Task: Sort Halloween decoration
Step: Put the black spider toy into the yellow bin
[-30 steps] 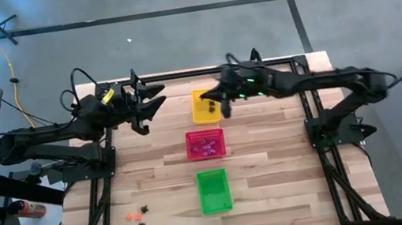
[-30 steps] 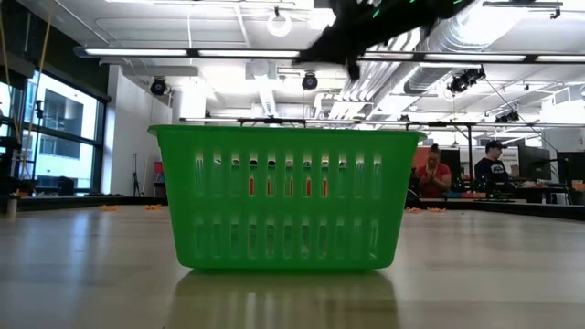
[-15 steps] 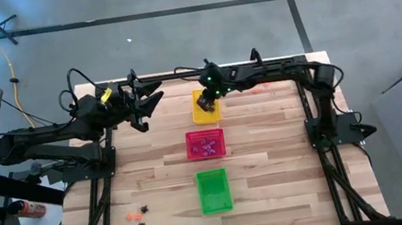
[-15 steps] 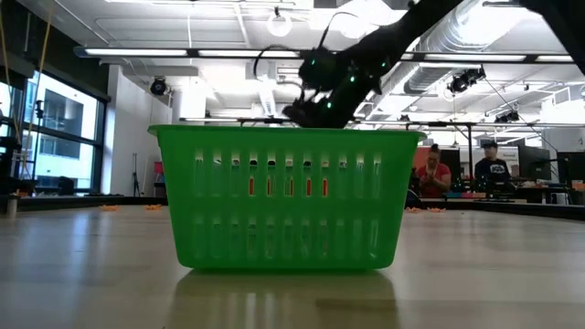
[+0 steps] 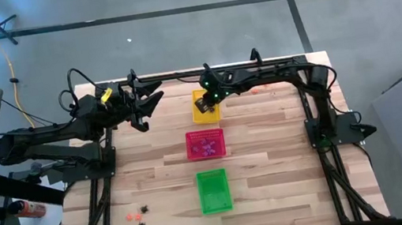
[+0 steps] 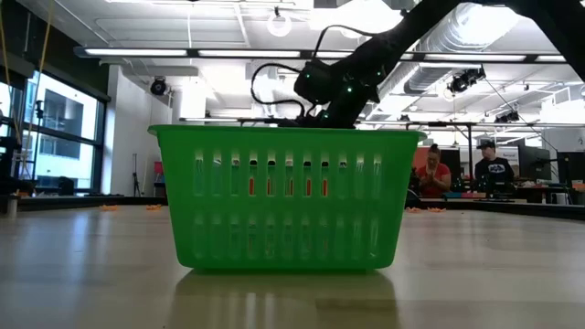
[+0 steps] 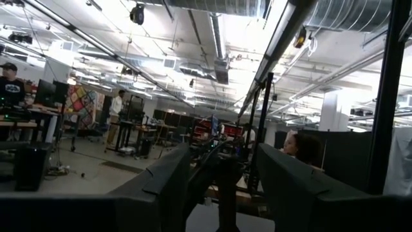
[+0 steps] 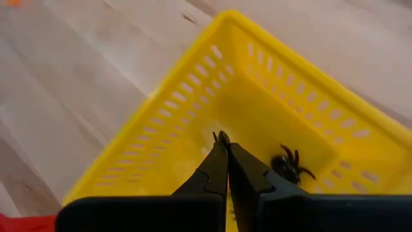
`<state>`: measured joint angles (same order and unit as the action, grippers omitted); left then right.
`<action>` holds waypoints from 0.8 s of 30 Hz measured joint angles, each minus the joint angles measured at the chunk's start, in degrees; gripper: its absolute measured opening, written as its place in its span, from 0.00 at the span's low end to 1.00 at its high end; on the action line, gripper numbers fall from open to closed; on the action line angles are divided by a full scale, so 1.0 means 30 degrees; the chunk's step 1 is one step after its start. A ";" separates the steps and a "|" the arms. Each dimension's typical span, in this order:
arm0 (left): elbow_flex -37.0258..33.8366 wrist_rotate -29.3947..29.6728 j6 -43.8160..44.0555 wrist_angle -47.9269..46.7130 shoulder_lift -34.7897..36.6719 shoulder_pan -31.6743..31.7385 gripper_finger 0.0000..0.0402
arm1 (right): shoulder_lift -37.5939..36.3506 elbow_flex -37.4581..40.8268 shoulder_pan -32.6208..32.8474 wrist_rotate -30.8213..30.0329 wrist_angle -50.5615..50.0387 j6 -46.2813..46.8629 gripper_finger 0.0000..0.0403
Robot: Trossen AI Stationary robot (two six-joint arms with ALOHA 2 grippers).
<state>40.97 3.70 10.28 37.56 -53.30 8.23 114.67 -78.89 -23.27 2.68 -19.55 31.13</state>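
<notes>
We hover our right gripper [image 8: 223, 143], fingers pinched on something tiny and black, inside the yellow basket [image 8: 309, 103] beside a black spider [image 8: 290, 166], likely to drop it.

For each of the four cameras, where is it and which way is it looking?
High: overhead, straight down; both arms, three baskets.
Low: table height, facing the green basket; right arm behind it.
Left wrist: faces the room; own fingers.
Right wrist: looks into the yellow basket; right gripper shut.
Shared: high also shows yellow basket.
</notes>
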 joint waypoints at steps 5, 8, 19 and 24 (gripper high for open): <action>0.0000 0.0000 0.0000 -0.0019 0.0000 0.0000 0.43 | 0.0184 0.0015 0.0059 0.0221 0.0055 0.0499 0.00; 0.0000 0.0000 0.0000 -0.0045 0.0000 0.0000 0.43 | 0.0184 0.0015 0.0059 0.0362 0.0059 0.1223 0.00; 0.0000 0.0000 0.0007 -0.0045 0.0000 0.0000 0.43 | 0.0177 0.0015 0.0044 0.0539 -0.0386 0.2179 0.05; 0.0000 0.0000 0.0007 -0.0045 0.0000 0.0000 0.43 | 0.0177 0.0015 0.0044 0.0466 -0.0393 0.2026 0.20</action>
<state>40.97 3.70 10.31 37.43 -53.30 8.23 115.20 -78.85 -23.14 4.08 -20.73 37.21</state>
